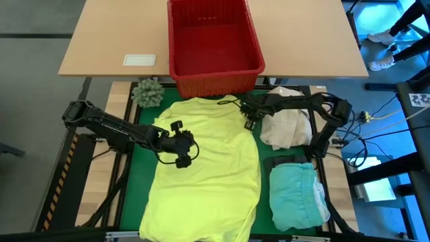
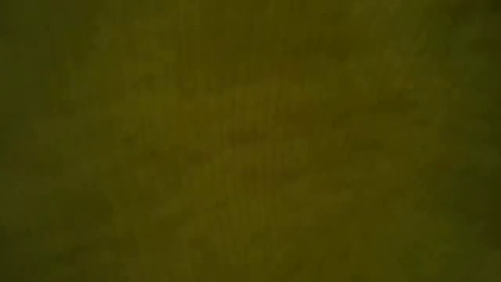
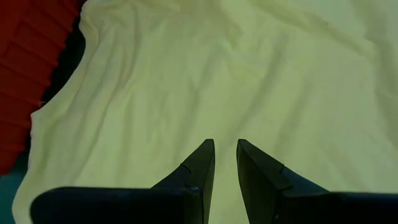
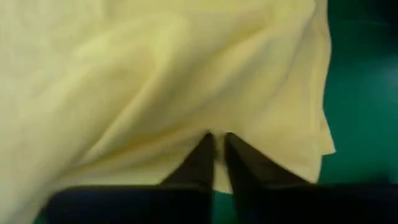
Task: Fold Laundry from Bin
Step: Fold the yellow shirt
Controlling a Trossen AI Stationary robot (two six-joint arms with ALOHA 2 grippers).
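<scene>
The bright yellow shirt [image 1: 205,168] lies spread on the green mat [image 1: 144,134], its far edge close to the red bin [image 1: 213,40], which stands on the wooden table behind. My left gripper [image 1: 188,152] hovers over the shirt's left middle. In the left wrist view its fingers [image 3: 226,144] stand a narrow gap apart with nothing between them. My right gripper [image 1: 247,121] is at the shirt's far right corner, not yet shut on the cloth [image 4: 217,135]. The low view shows only a dull olive blur. My right gripper is closing on the yellow shirt near the shirt's far right edge [image 4: 320,118]. It comes from above, pointing steeply down. One layer or several, I cannot tell. The rest of the shirt lies on the mat.
A cream-white cloth bundle [image 1: 285,128] lies just right of my right gripper. A folded turquoise garment [image 1: 295,196] sits at the near right. A green spiky ball [image 1: 148,93] rests at the far left of the mat. A white pad [image 1: 139,60] lies on the wooden table.
</scene>
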